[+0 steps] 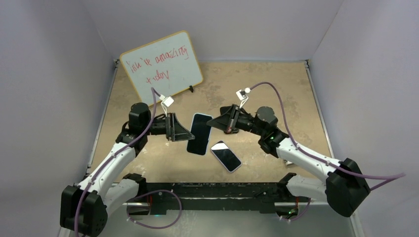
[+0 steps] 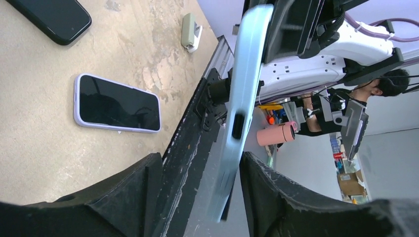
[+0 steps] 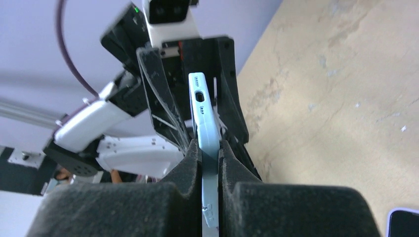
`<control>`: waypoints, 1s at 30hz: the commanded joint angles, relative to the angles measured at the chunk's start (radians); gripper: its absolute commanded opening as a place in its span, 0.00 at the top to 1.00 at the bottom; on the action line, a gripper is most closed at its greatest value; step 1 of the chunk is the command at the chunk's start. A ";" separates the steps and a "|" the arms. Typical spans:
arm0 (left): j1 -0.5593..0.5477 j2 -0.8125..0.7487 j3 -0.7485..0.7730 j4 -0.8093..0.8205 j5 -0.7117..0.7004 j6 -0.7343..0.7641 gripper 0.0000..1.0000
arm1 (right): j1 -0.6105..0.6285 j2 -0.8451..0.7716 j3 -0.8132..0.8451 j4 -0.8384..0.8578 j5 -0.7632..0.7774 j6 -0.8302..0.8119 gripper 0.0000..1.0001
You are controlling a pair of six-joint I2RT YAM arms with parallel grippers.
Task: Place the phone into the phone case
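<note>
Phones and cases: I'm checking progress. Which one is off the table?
The light-blue one, clamped edge-on in the right pincer. The lilac-rimmed one lies flat on the table, screen up.

We see soft, even overhead light and only faint shadows on the table (image 1: 276, 84). In the left wrist view the case (image 2: 242, 98) blurs near the lens.

Robotics lab test bench

A tan table (image 1: 232, 74) is being boxed in by plain white walls (image 1: 49, 74), a whiteboard (image 1: 162, 67) with red handwriting is being propped at its far edge, and a person (image 2: 390, 84) and a pink cylinder (image 2: 276, 134) among cluttered equipment are being caught beyond the bench.
</note>
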 commanded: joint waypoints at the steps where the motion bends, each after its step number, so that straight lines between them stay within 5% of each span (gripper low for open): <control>1: 0.001 -0.026 -0.015 0.004 -0.018 0.003 0.39 | -0.057 -0.087 -0.026 0.190 0.045 0.102 1.00; 8: 0.001 -0.041 -0.103 0.214 0.011 -0.162 0.40 | -0.086 -0.129 -0.064 0.231 0.084 0.146 1.00; 18: 0.001 -0.030 -0.110 0.225 0.027 -0.166 0.47 | -0.090 -0.078 -0.090 0.314 0.093 0.193 1.00; 20: 0.001 -0.030 -0.106 0.225 0.025 -0.164 0.57 | -0.090 -0.070 -0.092 0.323 0.093 0.197 1.00; 23: 0.001 -0.029 -0.088 0.160 -0.005 -0.126 1.00 | -0.090 -0.064 -0.096 0.328 0.093 0.198 1.00; 30: 0.000 -0.035 0.048 -0.195 -0.168 0.074 1.00 | -0.091 -0.058 -0.088 0.288 0.101 0.128 1.00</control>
